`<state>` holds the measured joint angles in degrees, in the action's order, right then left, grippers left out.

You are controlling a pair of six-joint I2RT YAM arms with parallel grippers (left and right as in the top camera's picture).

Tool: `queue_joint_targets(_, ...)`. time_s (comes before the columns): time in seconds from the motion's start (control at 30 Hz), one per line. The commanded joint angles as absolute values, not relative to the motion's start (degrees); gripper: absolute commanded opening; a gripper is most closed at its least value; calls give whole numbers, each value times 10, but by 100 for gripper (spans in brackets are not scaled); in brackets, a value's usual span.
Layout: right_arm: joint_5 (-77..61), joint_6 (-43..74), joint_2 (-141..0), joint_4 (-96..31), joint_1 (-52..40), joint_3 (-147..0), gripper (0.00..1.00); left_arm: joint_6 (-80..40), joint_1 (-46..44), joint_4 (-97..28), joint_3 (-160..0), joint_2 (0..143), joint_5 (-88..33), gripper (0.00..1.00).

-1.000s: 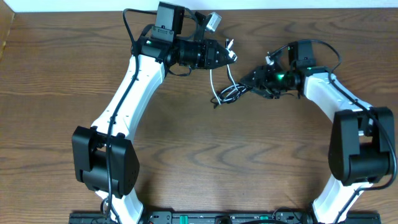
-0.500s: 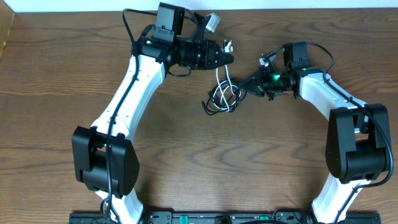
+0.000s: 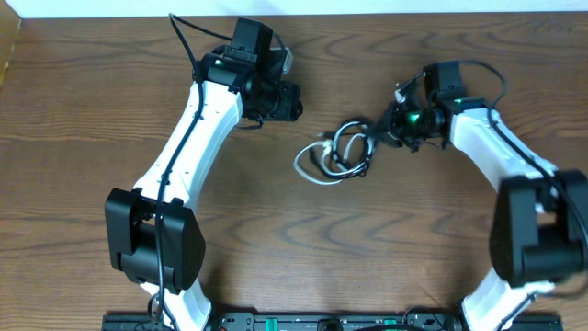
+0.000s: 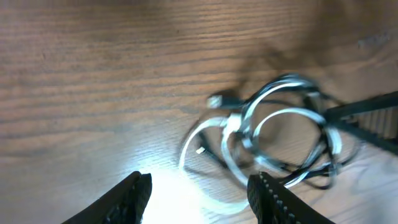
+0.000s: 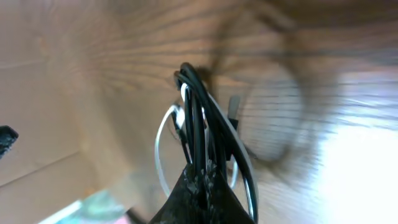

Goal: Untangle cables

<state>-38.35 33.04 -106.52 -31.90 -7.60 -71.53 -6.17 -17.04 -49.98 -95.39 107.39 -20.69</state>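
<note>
The cables hang in a tangled bundle from my right gripper, over mid-table: a white cable [image 3: 310, 169] loops out to the left, and black cable [image 3: 355, 153] coils sit on its right. My right gripper [image 3: 379, 130] is shut on the bundle's right side. In the right wrist view its jaws [image 5: 202, 180] pinch black cable [image 5: 194, 106] strands, with the white cable [image 5: 158, 149] looping behind. My left gripper [image 3: 293, 99] hangs open up and left of the bundle, apart from it. In its wrist view the open left gripper [image 4: 199, 199] holds nothing, with the white cable [image 4: 205, 134] and black cable [image 4: 311, 177] held up by my right gripper beyond.
The wooden table's [image 3: 303, 239] far edge runs along the top by a white strip [image 3: 413, 7]. Both arm bases [image 3: 152, 244] [image 3: 533, 230] stand at the front corners. Thick black wires [image 3: 188, 41] run along the arms.
My left gripper opened, let go of the cable end and drew back left. The bundle stayed up off the table. My right gripper shut on the bundle's right side.
</note>
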Motion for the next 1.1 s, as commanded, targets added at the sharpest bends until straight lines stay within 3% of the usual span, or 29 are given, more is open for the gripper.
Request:
queue_joint_targets(0.0,-236,323,-973,-352,-73,-723,1,12,-171,-496,-966,1040,-291,55)
queue_joint_targets(0.17,-135,338,-899,-386,-73,-723,1,-17,-185,-472,-966,1039,-458,54)
queue_joint_targets(0.4,-138,348,-889,-409,-72,-724,1,-35,-270,-445,-965,1061,-456,54)
queue_joint_targets(0.63,-149,354,-890,-408,-59,-724,1,-185,-309,-359,-957,1109,-420,50)
queue_joint_targets(0.8,-288,362,-912,-369,-5,-724,1,-191,-309,-282,-943,1121,-490,49)
queue_joint_targets(1.07,-506,437,-1003,-254,38,-724,1,-166,-310,-277,-941,1121,-499,47)
